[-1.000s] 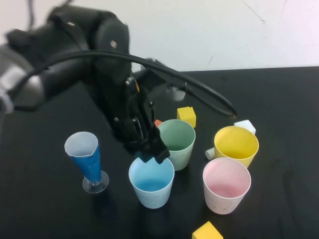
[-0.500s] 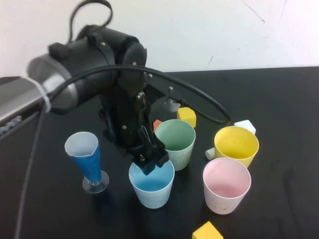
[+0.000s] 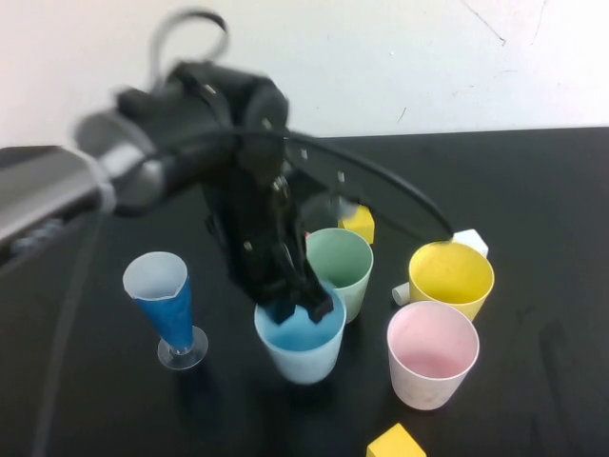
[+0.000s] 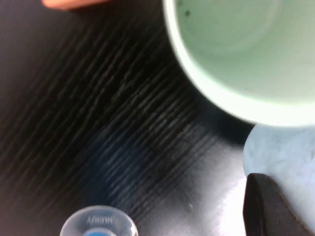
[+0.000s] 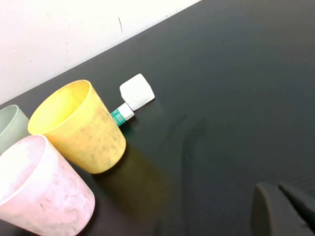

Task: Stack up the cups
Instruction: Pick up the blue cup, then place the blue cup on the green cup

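The light blue cup [image 3: 300, 341] stands at the front centre, close to the sage green cup [image 3: 340, 259] behind it. My left gripper [image 3: 303, 309] is shut on the blue cup's rim, and in the left wrist view one dark finger [image 4: 275, 206] lies against the blue cup [image 4: 283, 150] just below the green cup [image 4: 246, 49]. To the right stand the yellow cup [image 3: 451, 274] and, in front of it, the pale pink cup [image 3: 432, 350]. My right gripper [image 5: 283, 204] is shut and empty over bare table, to the right of the yellow cup [image 5: 78, 128] and the pink cup [image 5: 39, 191].
A blue-and-white cone glass [image 3: 162, 297] on a clear foot stands left of the blue cup. Yellow blocks [image 3: 357, 221] lie behind the green cup and at the front edge [image 3: 395, 443]. A white block [image 3: 468, 241] sits behind the yellow cup.
My left gripper came down onto the light blue cup's rim and shut on it. The cup has shifted slightly right, toward the green cup.
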